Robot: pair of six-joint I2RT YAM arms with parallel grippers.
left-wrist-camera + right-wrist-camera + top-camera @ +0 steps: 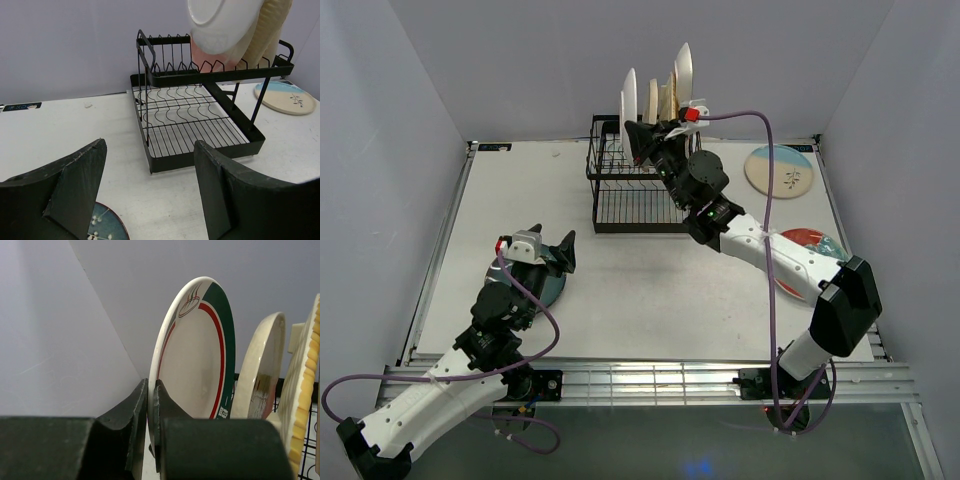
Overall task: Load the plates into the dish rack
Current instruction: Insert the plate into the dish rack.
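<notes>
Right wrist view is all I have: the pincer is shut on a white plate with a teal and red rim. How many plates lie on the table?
Observer: Three lie flat on the table: the sprig plate, the red-teal floral plate and the dark teal plate.
Operator: Where is the other arm?
Observer: The left pincer hangs open high above the dark teal plate.
Operator: And the rack?
Observer: At least five plates stand on edge in the upper tier of the dish rack, counting the one in the right pincer. Its lower grid holds none.
</notes>
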